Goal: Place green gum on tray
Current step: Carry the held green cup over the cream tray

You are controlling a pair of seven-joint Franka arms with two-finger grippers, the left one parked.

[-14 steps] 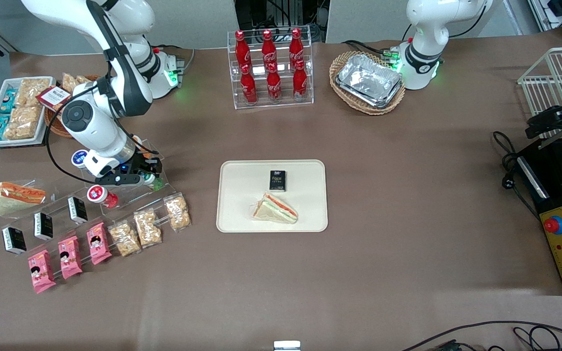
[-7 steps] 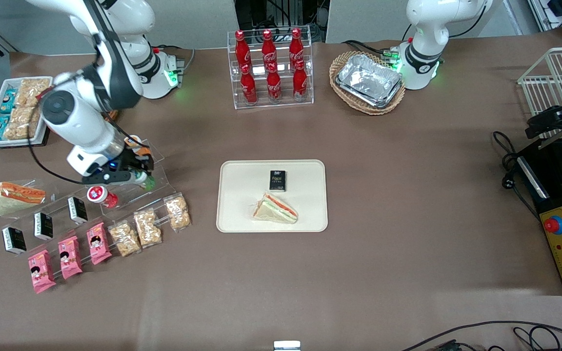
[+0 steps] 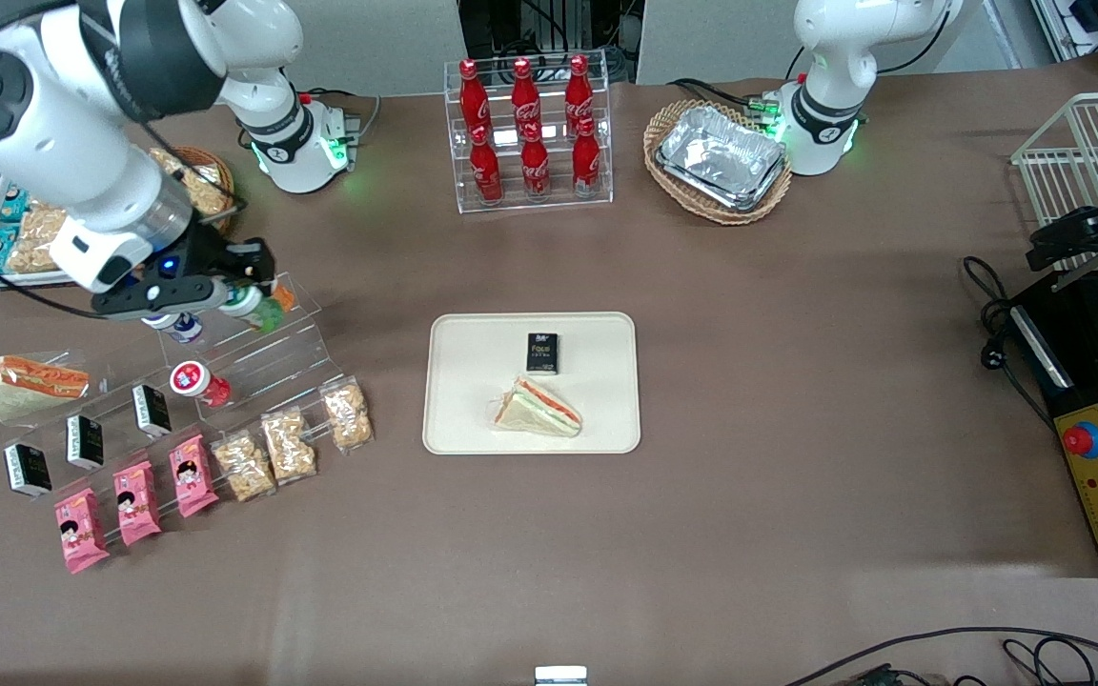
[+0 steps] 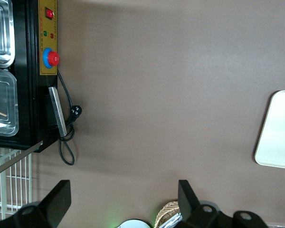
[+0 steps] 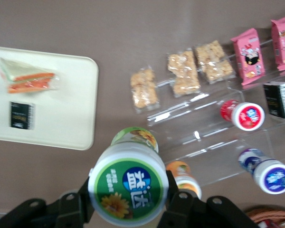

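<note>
We have the green gum (image 5: 127, 187) clamped in our gripper (image 3: 246, 293), lifted above the clear rack near the working arm's bench edge; carry and release onto the tray (image 3: 473, 419) remain.

I see my gripper (image 3: 246, 289) holding the green gum (image 3: 257, 309) above the clear rack (image 3: 254, 357), well apart from the tray (image 3: 473, 419).

Brown table (image 3: 797, 381) carries tray (image 3: 473, 419), gripper (image 3: 244, 286) above

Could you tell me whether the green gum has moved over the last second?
Yes: held in the end effector, the green gum has risen off the acrylic rack.
</note>
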